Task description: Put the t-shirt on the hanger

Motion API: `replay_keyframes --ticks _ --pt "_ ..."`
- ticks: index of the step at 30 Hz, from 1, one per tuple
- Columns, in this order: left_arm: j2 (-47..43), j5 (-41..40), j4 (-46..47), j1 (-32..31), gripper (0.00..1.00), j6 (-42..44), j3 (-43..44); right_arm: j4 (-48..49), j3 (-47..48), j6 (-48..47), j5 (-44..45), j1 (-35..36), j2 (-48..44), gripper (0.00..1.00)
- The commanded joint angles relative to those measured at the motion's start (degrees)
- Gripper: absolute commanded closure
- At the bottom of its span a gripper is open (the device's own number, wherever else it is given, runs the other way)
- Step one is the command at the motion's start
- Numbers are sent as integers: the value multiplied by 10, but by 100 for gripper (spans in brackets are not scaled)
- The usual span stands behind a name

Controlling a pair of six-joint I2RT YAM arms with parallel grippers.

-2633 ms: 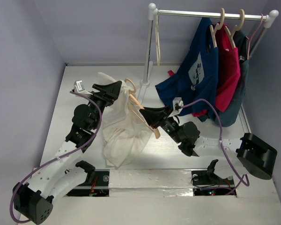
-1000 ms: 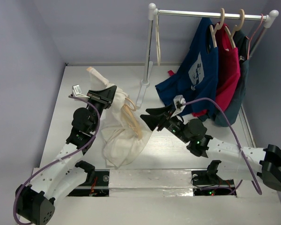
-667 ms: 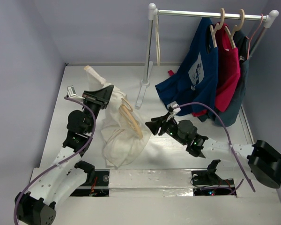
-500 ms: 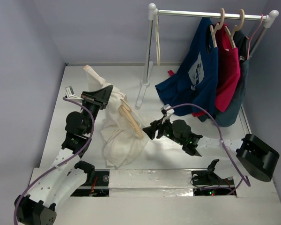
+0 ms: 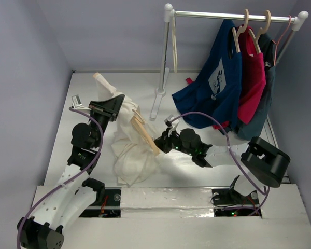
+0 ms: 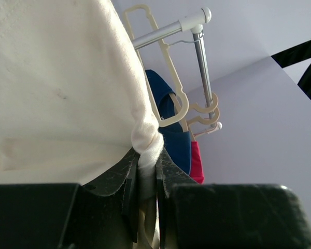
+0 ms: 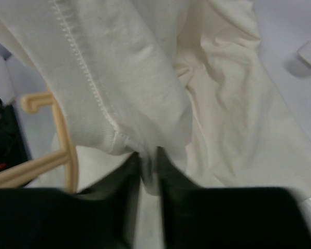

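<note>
t-shirt (image 6: 62,78) between left fingers (image 6: 113,181)

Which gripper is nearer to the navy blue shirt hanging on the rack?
Right. The right gripper grips the t-shirt at its edge, close to the lower end of the wooden hanger. The left gripper holds the t-shirt further left, with the wooden hanger between.

At the upper right, a navy shirt (image 5: 217,83), a red shirt (image 5: 253,78) and a darker garment (image 5: 264,104) are hung from a white rail (image 5: 223,15). A pinkish wire hanger (image 5: 286,28) is seen beside them.
</note>
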Motion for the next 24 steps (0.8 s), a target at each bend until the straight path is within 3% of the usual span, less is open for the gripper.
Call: replay_keyframes --ticks 1,2,14,21,24 --pt "-11 28 81 7 100 -20 10 79 -5 9 -13 -3 18 93" --pt "-11 31 108 7 100 -22 8 86 -15 13 -10 -3 19 100" --pt "31 -14 162 35 100 39 65 137 -146 99 12 26 -21 100" --pt "66 -18 181 46 100 70 80 67 -166 112 38 63 -73 100" --pt "65 -2 182 46 100 87 80 29 -177 116 57 63 -136 100"
